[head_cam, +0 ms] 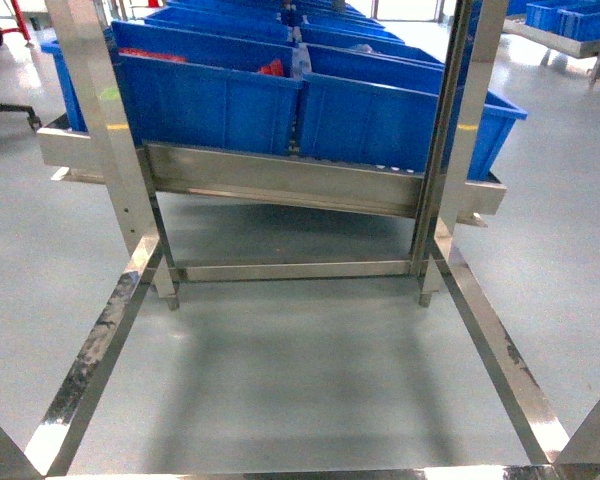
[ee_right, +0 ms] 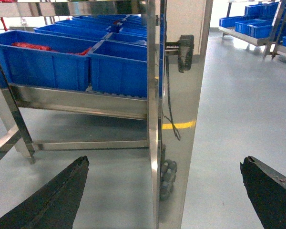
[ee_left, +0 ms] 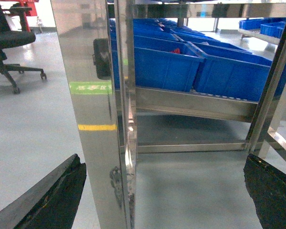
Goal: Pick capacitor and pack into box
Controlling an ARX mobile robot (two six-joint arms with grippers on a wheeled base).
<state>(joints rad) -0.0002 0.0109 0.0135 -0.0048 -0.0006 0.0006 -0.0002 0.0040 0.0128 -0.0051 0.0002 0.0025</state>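
From my remote seat, a steel rack [head_cam: 280, 180] fills the head view, its sloping shelf across the upper half of the frame carrying rows of blue bins [head_cam: 210, 95], with bare grey floor [head_cam: 300, 370] showing through the frame below. Neither the pink box nor any capacitor appears in any view, so I cannot say where they are; red items [head_cam: 270, 68] lie in one bin near the top centre, too small to identify. The left gripper [ee_left: 162, 200] shows only as two dark fingers in the bottom corners of its wrist view, spread wide and empty; the right gripper [ee_right: 162, 195] looks the same in its own view. I judge the task to be at the approach stage: the next move calls for rising to see the steel tabletop and finding the part.
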